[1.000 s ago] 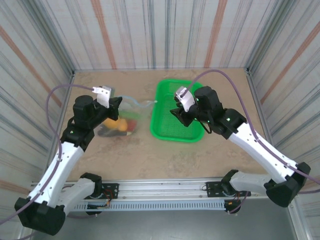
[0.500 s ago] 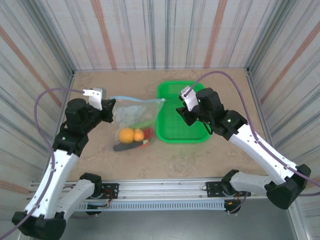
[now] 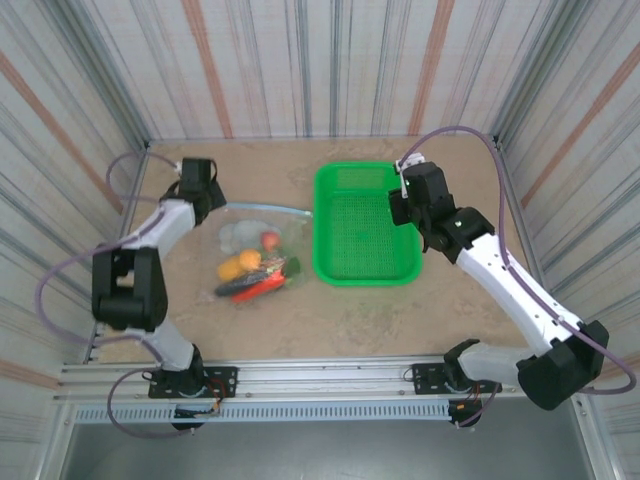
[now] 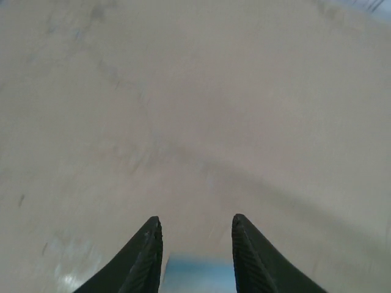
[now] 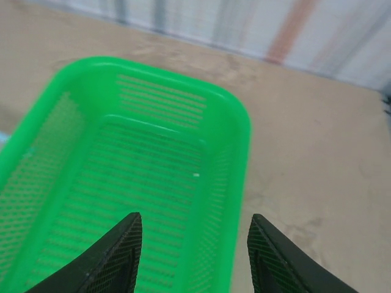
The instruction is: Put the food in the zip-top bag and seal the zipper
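The clear zip-top bag lies flat on the table, left of the basket. Inside it is the food: an orange piece, a red apple, a carrot and a dark vegetable. The light-blue zipper runs along the bag's far edge. My left gripper is at the zipper's left end. In the left wrist view it stands open, with a blurred bit of the blue strip low between the fingers. My right gripper is open and empty over the basket's right rim.
The green mesh basket has nothing in it and stands right of the bag; its rim is under my right gripper. Striped walls close in the table on three sides. Bare tabletop lies in front of the bag and the basket.
My left gripper has moved down and left and gone from shut to open. The bag has dropped flat. My right gripper has moved right over the basket and spread a little.
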Robot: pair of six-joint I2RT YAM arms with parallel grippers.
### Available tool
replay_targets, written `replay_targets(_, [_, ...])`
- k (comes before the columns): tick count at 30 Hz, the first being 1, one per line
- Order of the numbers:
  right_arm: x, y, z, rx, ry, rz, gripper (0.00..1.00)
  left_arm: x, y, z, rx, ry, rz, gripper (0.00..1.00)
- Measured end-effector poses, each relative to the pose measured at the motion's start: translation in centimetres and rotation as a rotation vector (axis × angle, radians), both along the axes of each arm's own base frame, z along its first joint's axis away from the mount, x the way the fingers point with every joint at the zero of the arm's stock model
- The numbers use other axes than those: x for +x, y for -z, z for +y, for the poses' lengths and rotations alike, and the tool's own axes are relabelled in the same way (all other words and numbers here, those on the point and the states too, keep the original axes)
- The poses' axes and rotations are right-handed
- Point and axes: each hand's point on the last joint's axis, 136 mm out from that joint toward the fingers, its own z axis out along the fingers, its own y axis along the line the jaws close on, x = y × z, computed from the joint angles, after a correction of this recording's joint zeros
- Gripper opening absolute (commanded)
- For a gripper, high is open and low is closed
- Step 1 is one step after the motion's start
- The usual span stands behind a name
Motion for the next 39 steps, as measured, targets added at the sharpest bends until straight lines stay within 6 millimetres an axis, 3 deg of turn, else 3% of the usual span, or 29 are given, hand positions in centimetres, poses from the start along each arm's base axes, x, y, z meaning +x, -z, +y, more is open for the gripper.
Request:
replay_targets(2, [1.8, 1.4, -2.5, 0.013, 0.117, 0.029, 0.54, 1.7, 0.3, 0.0, 0.003, 0.002, 0.003, 0.73])
replay_targets(3, [2.6, 2.1, -3.7, 0.018, 0.168, 0.045, 0.55, 1.4, 0.7, 0.1, 0.011, 0.005, 0.020, 0.82])
replay_targets(4, [3.4, 2.8, -4.9, 0.025, 0.216, 0.060, 0.56, 0.8, 1.2, 0.2, 0.019, 0.007, 0.039, 0.98])
replay_targets(7, [4.9, 4.7, -7.8, 0.049, 0.329, 0.097, 0.62, -1.6, 1.5, 0.6, 0.038, 0.017, 0.059, 0.99])
replay_targets(8, [5.2, 5.1, -8.5, 0.054, 0.352, 0.104, 0.74, -2.5, 1.2, 0.7, 0.045, 0.026, 0.054, 0.99])
replay_targets(9, [5.3, 5.1, -9.0, 0.060, 0.368, 0.100, 1.00, -3.2, 0.6, 0.7, 0.050, 0.038, 0.039, 0.99])
replay_targets(13, [6.0, 4.7, -10.9, 0.068, 0.429, 0.051, 0.99, -6.0, -3.5, 0.7, 0.076, 0.095, -0.097, 0.99])
replay_targets(15, [6.2, 5.6, -11.5, 0.075, 0.420, 0.046, 0.99, -7.0, -5.1, 0.6, 0.104, 0.129, -0.170, 0.99])
replay_targets(17, [6.0, 7.9, -12.5, 0.100, 0.397, 0.073, 0.99, -8.1, -5.5, 0.7, 0.143, 0.163, -0.209, 0.99])
replay_targets(20, [4.9, 11.6, -14.5, 0.116, 0.402, 0.109, 0.99, -9.3, -3.5, 1.8, 0.159, 0.178, -0.209, 0.99])
replay_targets(23, [3.3, 15.2, -14.3, 0.102, 0.336, 0.159, 0.99, -11.2, 0.7, 2.4, 0.152, 0.254, -0.208, 0.99])
replay_targets(27, [2.3, 17.9, -13.3, 0.113, 0.266, 0.173, 0.99, -13.7, 5.8, 0.4, 0.118, 0.405, -0.177, 0.99])
replay_targets(34, [1.2, 20.7, -13.6, 0.195, 0.233, 0.026, 0.99, -9.2, 4.6, -0.1, 0.120, 0.436, -0.299, 0.99])
replay_targets(39, [1.4, 20.3, -13.8, 0.242, 0.215, -0.122, 0.99, -8.8, 5.6, -2.2, 0.153, 0.478, -0.352, 0.99])
